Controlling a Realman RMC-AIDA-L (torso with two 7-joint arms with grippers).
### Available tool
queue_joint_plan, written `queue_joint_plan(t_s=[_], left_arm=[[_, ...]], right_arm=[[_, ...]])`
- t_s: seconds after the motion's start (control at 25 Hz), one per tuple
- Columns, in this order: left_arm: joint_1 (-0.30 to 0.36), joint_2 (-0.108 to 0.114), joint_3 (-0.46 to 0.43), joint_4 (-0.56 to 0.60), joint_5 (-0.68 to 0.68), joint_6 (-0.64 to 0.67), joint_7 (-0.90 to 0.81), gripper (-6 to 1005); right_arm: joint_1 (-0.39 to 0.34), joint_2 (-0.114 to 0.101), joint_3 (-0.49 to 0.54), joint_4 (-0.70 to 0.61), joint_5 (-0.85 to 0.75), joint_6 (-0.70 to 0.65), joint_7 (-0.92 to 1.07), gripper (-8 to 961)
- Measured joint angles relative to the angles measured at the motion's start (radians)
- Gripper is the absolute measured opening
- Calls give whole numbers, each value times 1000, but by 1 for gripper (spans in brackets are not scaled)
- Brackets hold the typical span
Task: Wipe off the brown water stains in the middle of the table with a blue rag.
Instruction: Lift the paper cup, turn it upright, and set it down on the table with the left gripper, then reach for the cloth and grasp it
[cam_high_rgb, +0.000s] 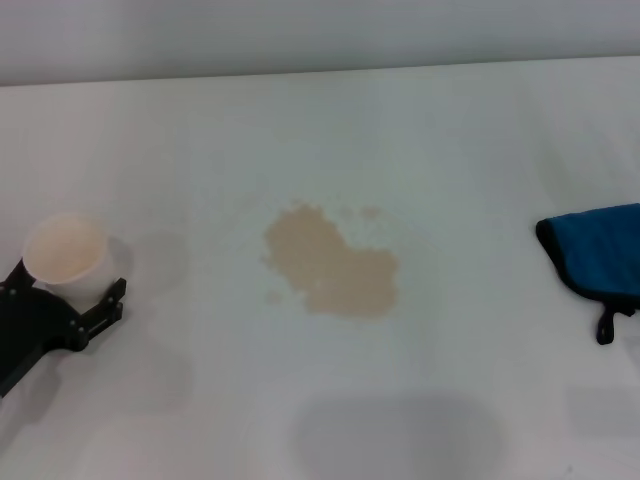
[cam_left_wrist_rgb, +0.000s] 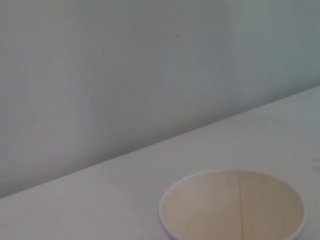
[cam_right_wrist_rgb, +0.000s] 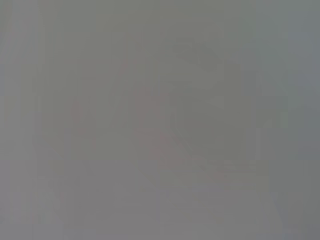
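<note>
The left gripper is releasing a white paper cup on the table beside the tan-brown puddle; the blue cloth is lying untouched far opposite.

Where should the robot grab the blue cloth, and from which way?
Probably from above, pinching the blue rag on its rounded black-edged end facing the brown water stains. It lies flat on the table at the robot's right, partly out of the head view, so that inner end is the clearly visible part. The small black loop looks too thin.

Blue rag cut off rightward
</note>
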Motion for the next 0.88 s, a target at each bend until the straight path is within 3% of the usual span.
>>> queue_joint_plan(t_s=[0.16, 0.88], left_arm=[[2, 0, 0, 0, 1, -16, 0, 892], [80, 5, -7, 3, -8, -71, 5, 892]], right_arm=[[3, 0, 1, 0, -1, -1, 0, 855], [5, 0, -1, -4, -2, -17, 0, 855]])
